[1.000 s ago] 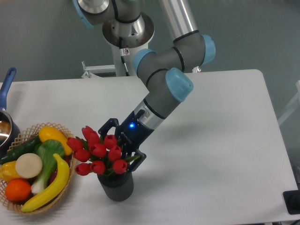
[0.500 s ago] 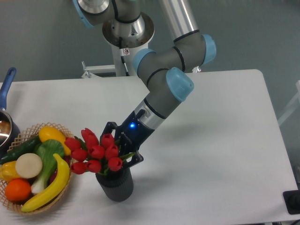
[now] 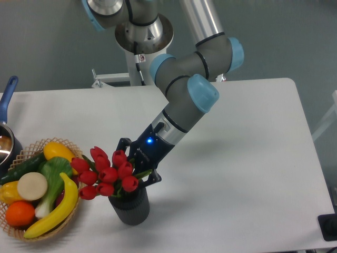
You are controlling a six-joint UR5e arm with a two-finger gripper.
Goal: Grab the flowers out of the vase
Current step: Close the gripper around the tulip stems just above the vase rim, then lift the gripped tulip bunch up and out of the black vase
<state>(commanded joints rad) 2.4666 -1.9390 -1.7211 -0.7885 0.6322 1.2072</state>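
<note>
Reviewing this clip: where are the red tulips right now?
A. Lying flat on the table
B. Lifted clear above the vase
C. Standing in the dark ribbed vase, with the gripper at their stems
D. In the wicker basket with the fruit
C: the tulips rise from the vase, leaning toward the basket, while the gripper sits at the bunch just above the rim.

On my feed I see a grey metal arm (image 3: 181,108) of thick tubular links, its rounded joints capped in light blue plastic. A polished silver tube runs up out of view. The black two-finger hand (image 3: 138,166) carries a small lit blue indicator on its wrist.
</note>
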